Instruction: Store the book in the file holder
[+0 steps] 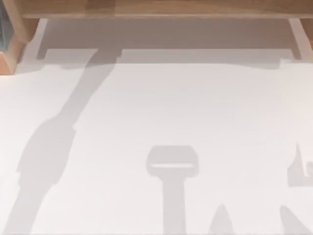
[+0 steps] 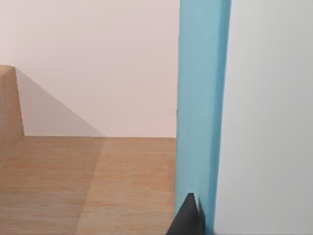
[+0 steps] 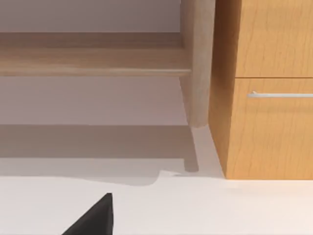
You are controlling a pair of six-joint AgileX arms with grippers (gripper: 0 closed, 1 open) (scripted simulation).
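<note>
The book is appearing in the left wrist view as a plain light-blue band with no lettering or marks visible on it, its long axis running straight up and down that picture and continuing past both edges. It is lying just in front of the left end effector, of which one dark fingertip is showing against the blue surface. Whether that end effector is pinching the book, spread or pressed together, I cannot tell. To one side of the book a pale grey-white surface is running alongside it; to the other side a wooden floor, a wooden side wall and a pale back wall are forming an open recess.

In the top view the white worktop is carrying shadows of the arms, and a wooden shelf is running along its far edge, with a wooden upright at the far left.

In the right wrist view, a dark fingertip of the right end effector is hovering above the worktop; I cannot tell how its fingers are set. Beyond it a wooden drawer cabinet with a metal handle is standing on the worktop beside a rounded wooden post.
</note>
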